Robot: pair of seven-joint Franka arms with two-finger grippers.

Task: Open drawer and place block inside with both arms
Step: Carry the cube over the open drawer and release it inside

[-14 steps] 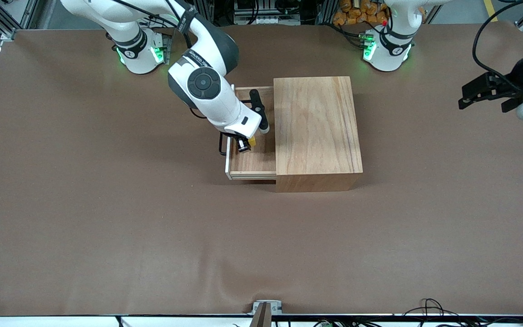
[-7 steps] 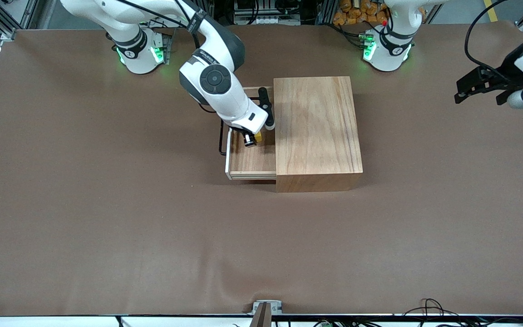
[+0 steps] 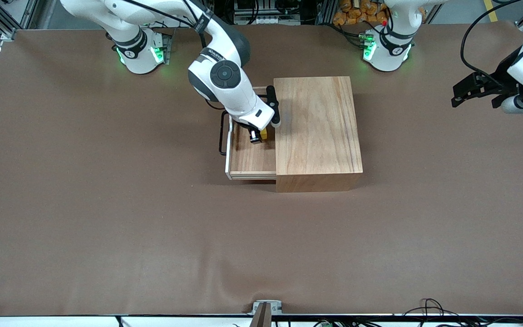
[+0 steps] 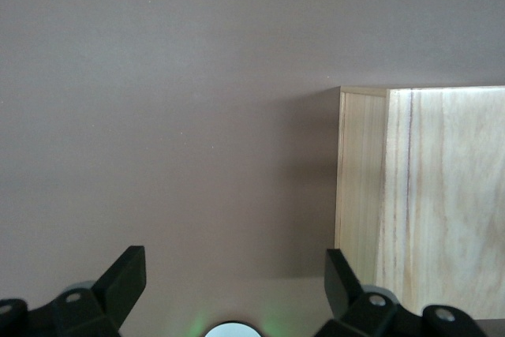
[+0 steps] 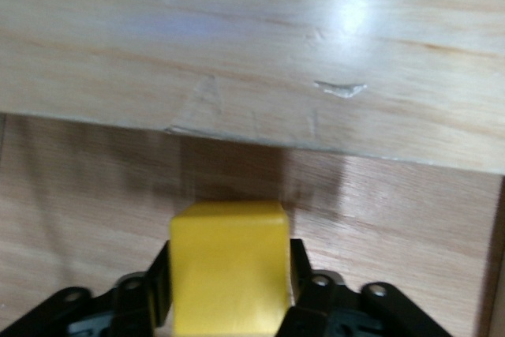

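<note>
The light-wood box [image 3: 318,131] stands mid-table with its drawer [image 3: 252,161] pulled out toward the right arm's end; the black handle [image 3: 221,136] is on its front panel. My right gripper [image 3: 259,136] is shut on the yellow block [image 3: 264,134] and holds it over the drawer's floor, close to the box's front edge. In the right wrist view the block [image 5: 229,270] sits between the fingers, with the drawer floor [image 5: 394,219] under it and the box top [image 5: 252,45] above. My left gripper [image 3: 475,91] is open and empty, waiting over the table at the left arm's end; its fingers [image 4: 122,278] frame bare table.
The box corner [image 4: 418,187] shows in the left wrist view. The brown table mat [image 3: 152,236] spreads around the box. The arm bases [image 3: 139,50] with green lights stand along the table's top edge.
My right gripper has carried the block over the drawer toward the box and a little toward the bases. My left gripper has drifted slightly toward the box.
</note>
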